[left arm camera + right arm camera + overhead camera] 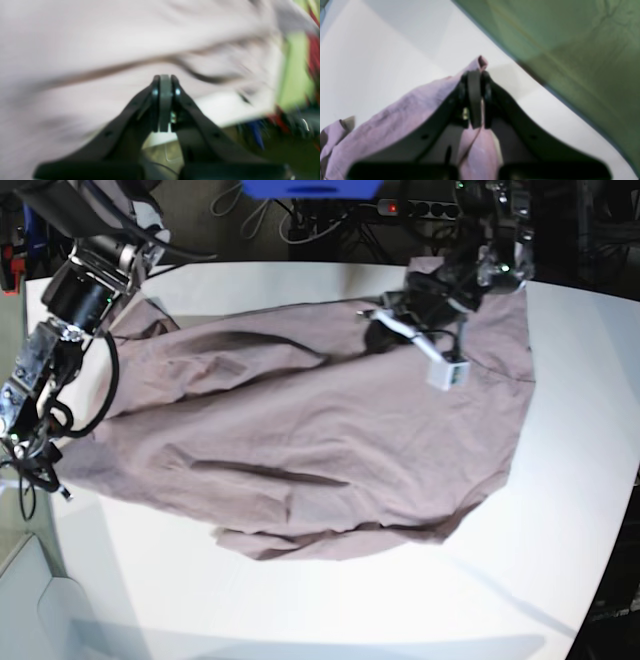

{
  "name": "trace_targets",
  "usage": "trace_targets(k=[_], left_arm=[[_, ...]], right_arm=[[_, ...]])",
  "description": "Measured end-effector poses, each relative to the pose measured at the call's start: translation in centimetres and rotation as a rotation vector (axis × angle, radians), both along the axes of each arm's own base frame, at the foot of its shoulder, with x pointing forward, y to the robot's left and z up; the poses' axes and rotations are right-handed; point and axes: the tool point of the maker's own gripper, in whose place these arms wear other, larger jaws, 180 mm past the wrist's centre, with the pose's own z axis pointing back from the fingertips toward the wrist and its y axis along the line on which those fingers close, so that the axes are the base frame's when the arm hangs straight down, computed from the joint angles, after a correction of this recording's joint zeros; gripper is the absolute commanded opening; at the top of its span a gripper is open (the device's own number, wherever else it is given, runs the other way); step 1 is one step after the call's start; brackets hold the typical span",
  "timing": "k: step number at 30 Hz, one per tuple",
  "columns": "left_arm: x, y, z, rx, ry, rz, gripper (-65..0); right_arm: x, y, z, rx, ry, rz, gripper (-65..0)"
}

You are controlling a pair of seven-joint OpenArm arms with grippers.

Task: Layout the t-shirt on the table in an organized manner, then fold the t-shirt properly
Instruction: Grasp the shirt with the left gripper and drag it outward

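The mauve t-shirt lies spread and wrinkled across the white table, its long side running left to right. At the table's left edge my right gripper is shut on a corner of the t-shirt, and cloth hangs between its fingers. In the base view the right gripper is half hidden by cables. My left gripper is shut, its tips against the blurred t-shirt. No cloth shows between its jaws. In the base view the left gripper sits over the shirt's back edge.
Green floor lies just past the table's rounded edge beside the right gripper. A power strip and cables run behind the table's back edge. Bare white tabletop shows at the front and right. Blurred coloured clutter lies beyond the table.
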Motion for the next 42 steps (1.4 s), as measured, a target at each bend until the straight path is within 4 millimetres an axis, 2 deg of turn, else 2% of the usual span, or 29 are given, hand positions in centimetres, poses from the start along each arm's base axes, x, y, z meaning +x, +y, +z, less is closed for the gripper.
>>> trace_targets(k=[2,4,7,11,13,16,20,27,32,37,39,42], left_arm=[[0.7,-4.1,1.6,-0.062,-0.047,-0.076,-64.8],[0.6,-6.1,1.8,0.0,-0.071,-0.169,-64.8],[1.7,-6.3,1.5,0.102,-0.12,-0.176,-64.8],[1.7,-7.5,0.4,0.124,-0.095,-0.209,-64.8],[1.7,-7.6,-0.9,0.181,-0.084,-0.247,-64.8],[1.9,-6.7,-3.1,0.284,-0.072,-0.291,-64.8],[0.9,-4.2,-6.6,0.392,-0.01,-0.32,-64.8],[2.4,0.3,-7.6,0.464,-0.098,-0.321,-64.8],[3.7,6.6,-7.5,0.608,-0.147,-0.309,-64.8],[5.4,14.3,-7.0,0.704,-0.085,-0.155,-64.8],[5.7,16.5,-6.9,0.711,-0.062,-0.091,-64.8],[6.4,18.8,-6.4,0.733,-0.021,-0.033,-64.8]], right_arm=[[-0.8,0.0,-0.8,-0.001,0.023,0.0,-65.0],[-2.0,0.0,-1.7,-0.004,0.053,0.0,-65.0],[-3.3,0.0,-2.5,-0.034,0.092,0.052,-65.0],[-3.7,0.0,-0.9,-0.091,0.06,0.077,-65.0],[-4.0,0.0,-0.9,-0.099,0.063,0.085,-65.0],[-5.0,-0.2,-0.8,-0.119,0.078,0.086,-65.0],[-5.4,-1.2,0.0,-0.154,0.077,0.079,-65.0],[-6.1,-1.0,-0.8,-0.124,0.124,0.091,-65.0],[-6.2,-1.2,-0.7,-0.118,0.135,0.092,-65.0],[-6.1,-0.4,-1.4,-0.078,0.147,0.106,-65.0],[-5.9,-0.1,-1.4,-0.064,0.143,0.115,-65.0],[-5.4,0.7,-1.6,-0.082,0.154,0.158,-65.0]])
